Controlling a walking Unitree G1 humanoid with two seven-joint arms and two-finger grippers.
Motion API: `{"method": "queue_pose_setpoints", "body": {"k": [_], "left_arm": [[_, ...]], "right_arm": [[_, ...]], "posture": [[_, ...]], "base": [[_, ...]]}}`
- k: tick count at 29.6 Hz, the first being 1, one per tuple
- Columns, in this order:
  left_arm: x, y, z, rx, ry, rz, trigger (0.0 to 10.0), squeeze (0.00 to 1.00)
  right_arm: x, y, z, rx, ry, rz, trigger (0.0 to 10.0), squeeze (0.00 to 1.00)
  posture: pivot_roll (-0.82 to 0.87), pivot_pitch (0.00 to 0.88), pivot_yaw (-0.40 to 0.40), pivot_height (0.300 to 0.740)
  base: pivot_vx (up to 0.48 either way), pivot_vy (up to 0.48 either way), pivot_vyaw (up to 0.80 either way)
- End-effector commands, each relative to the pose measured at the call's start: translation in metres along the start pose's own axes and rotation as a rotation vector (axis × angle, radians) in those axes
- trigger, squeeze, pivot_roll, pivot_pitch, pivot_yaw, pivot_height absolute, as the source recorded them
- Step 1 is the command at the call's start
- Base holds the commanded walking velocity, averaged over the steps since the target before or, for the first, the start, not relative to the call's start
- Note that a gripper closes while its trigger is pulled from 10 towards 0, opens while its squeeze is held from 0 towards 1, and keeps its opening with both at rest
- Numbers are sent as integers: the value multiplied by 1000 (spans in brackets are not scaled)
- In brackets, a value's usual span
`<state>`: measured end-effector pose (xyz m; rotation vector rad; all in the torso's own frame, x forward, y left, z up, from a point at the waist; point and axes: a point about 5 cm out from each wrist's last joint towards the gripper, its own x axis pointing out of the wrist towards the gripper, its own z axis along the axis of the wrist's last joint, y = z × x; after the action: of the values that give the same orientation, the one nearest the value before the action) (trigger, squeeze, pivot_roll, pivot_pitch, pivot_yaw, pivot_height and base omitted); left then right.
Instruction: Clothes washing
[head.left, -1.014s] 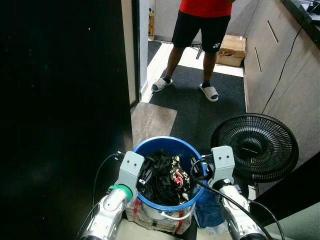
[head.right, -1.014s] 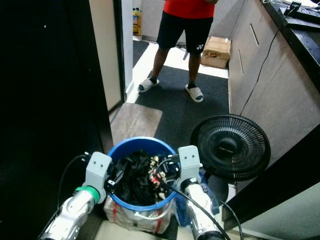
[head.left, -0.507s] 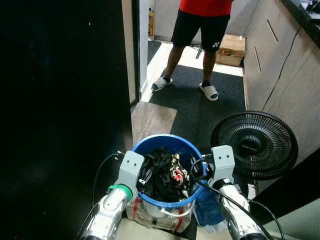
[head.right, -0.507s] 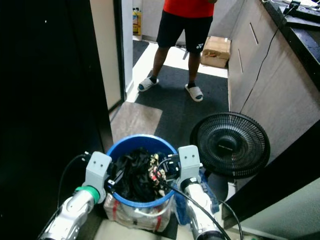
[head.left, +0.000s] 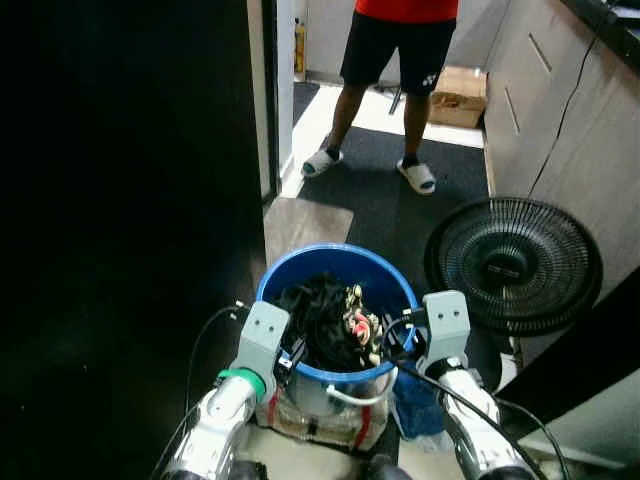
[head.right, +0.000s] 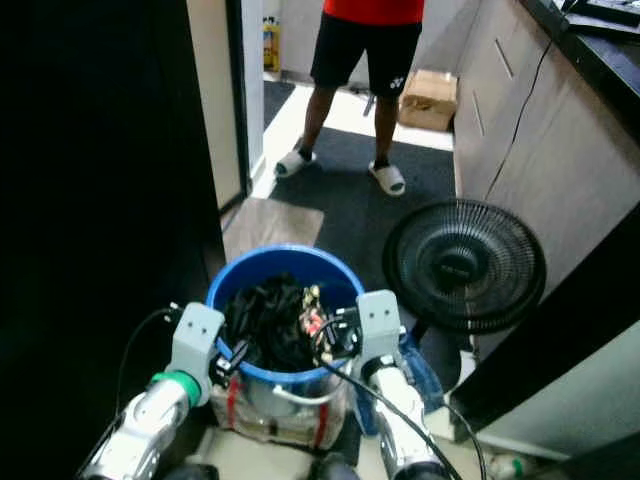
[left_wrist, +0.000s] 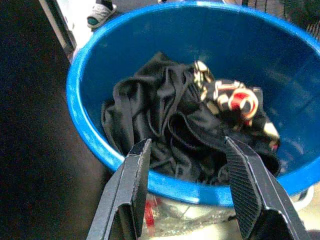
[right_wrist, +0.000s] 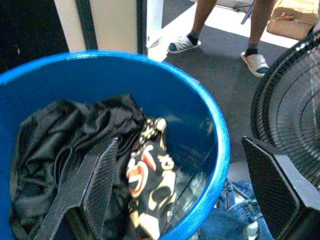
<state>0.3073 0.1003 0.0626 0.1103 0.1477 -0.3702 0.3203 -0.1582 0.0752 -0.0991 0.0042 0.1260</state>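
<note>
1. A blue bucket (head.left: 337, 268) is seen gripped at its rim from both sides, low in front of the robot: the left pincer (left_wrist: 187, 197) is spread astride the near rim, one finger inside and one outside, and the right pincer (right_wrist: 180, 190) is spread across the right-hand rim in the same way.
2. Dark clothes (left_wrist: 150, 125) are heaped inside the bucket, with a black, cream and red patterned garment (right_wrist: 147, 192) lying on the side nearest the right pincer.
3. Beneath the bucket a clear plastic bundle with red bands (head.left: 330, 425) is seen on the pale floor (head.left: 300, 465), and a blue denim item (right_wrist: 225, 227) lies just beside it on the robot's right.
4. To the right, a black fan (head.left: 513, 263) stands near the bucket on a dark grey carpet (head.left: 390, 215).
5. To the left, a large black panel (head.left: 120, 220) stands, edged by a pale door frame (head.right: 215, 100).
6. Grey cabinets (head.left: 570, 130) are lined along the right wall.
7. Farthest off, a person in black shorts and white slippers (head.left: 400, 50) is pictured standing on the carpet, a cardboard box (head.left: 458, 97) close behind.
</note>
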Motion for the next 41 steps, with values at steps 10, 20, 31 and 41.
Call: {"method": "queue_pose_setpoints", "body": {"k": [10, 20, 31, 41], "left_arm": [[3, 7, 12, -64, -14, 35, 10000, 0], [2, 39, 132, -112, -381, 72, 10000, 0], [-9, 13, 180, -62, -524, -20, 10000, 0], [-11, 8, 178, -72, -479, -26, 10000, 0]], "right_arm": [[5, -12, 18, 14, -68, -36, 10000, 0], [15, -32, 141, -10, -496, -54, 10000, 0], [-1, -16, 188, -29, -655, 3, 10000, 0], [-5, -6, 171, -33, -559, 71, 10000, 0]], "posture": [[-2, 103, 33, 590], [9, 100, 36, 565], [-3, 99, 39, 565], [1, 112, 39, 565]], "base": [[0, 0, 0], [0, 0, 0], [0, 0, 0], [0, 0, 0]]}}
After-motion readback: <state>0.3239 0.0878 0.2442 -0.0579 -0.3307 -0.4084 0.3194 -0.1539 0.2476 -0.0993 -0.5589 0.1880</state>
